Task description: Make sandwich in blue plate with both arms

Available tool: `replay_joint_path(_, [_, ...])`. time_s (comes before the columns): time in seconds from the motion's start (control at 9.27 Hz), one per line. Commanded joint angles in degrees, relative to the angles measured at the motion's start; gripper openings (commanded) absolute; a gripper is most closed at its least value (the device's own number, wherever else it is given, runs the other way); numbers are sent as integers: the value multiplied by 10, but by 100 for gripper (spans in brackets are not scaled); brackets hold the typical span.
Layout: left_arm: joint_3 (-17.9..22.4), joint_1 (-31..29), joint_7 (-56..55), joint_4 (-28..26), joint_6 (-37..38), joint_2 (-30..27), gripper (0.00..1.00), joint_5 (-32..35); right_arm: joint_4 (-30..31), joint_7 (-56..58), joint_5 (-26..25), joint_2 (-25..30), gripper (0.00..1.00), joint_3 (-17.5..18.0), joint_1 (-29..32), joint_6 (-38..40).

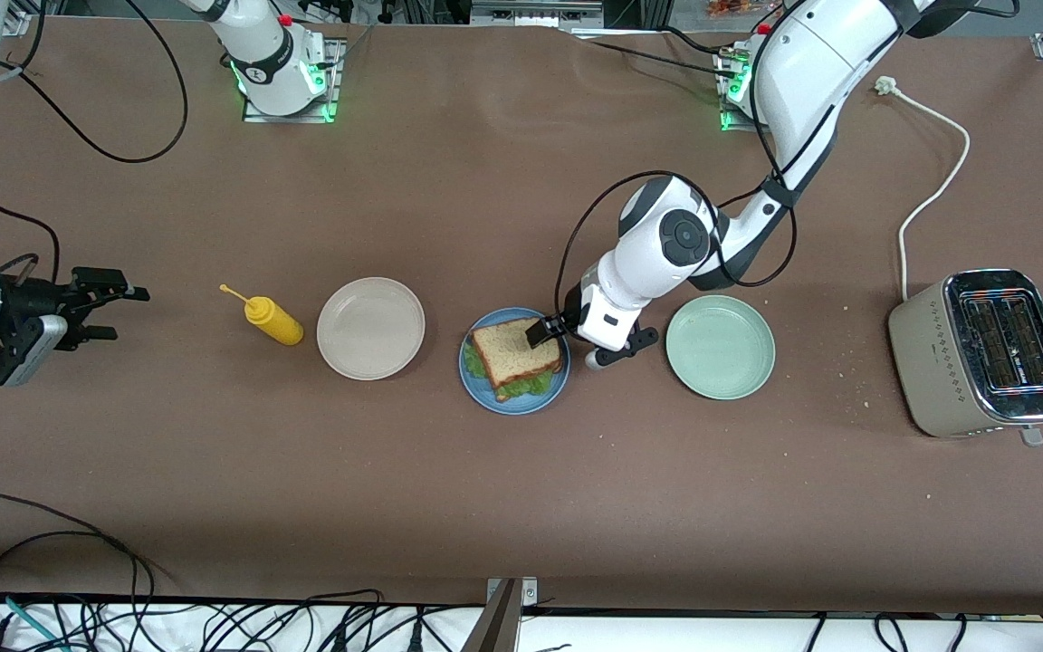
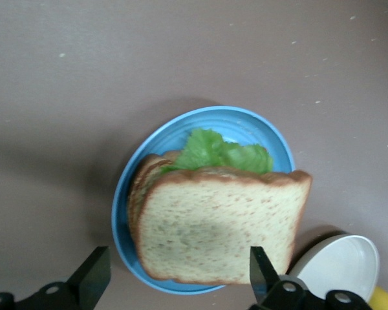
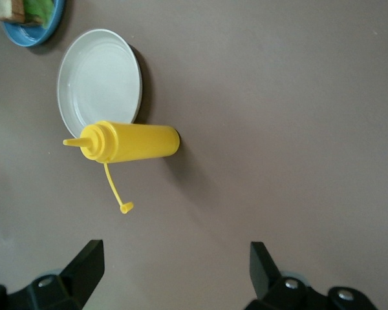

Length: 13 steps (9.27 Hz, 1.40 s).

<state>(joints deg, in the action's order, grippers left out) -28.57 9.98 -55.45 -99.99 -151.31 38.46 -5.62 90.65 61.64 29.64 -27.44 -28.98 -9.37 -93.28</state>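
The sandwich (image 1: 519, 350) lies on the blue plate (image 1: 535, 400): a brown bread slice on top, green lettuce (image 1: 526, 384) showing under it at the edge nearer the front camera. My left gripper (image 1: 561, 337) is open just over the sandwich's edge toward the left arm's end, one finger above the top slice. In the left wrist view the sandwich (image 2: 220, 226) fills the blue plate (image 2: 246, 126), with my left gripper (image 2: 178, 265) holding nothing. My right gripper (image 1: 123, 313) is open and empty, moving over the table at the right arm's end (image 3: 174, 258).
A yellow squeeze bottle (image 1: 273, 321) lies beside a beige plate (image 1: 370, 328), both between the right gripper and the blue plate. A pale green plate (image 1: 720, 347) sits beside the left gripper. A toaster (image 1: 983, 351) with a white cord (image 1: 933, 181) stands at the left arm's end.
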Motion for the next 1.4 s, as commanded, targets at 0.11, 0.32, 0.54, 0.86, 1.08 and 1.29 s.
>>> replay_joint_path(0.11, [25,-41,1,12,227,-117,100,13,-5,-237,-219,96,100,100,10,17])
replay_joint_path(0.32, [24,-95,5,38,359,-182,100,50,-5,-384,-261,124,100,138,11,49])
replay_joint_path(0.54, [24,-135,14,89,481,-210,100,117,0,-534,-277,154,100,188,33,51])
replay_joint_path(0.86, [26,-182,124,183,608,-220,100,153,4,-678,-289,207,100,252,79,42])
replay_joint_path(1.08, [23,-214,203,209,648,-224,100,152,19,-678,-286,250,100,251,95,36])
replay_joint_path(1.29, [21,-240,263,209,680,-238,100,136,15,-665,-286,273,100,261,95,68])
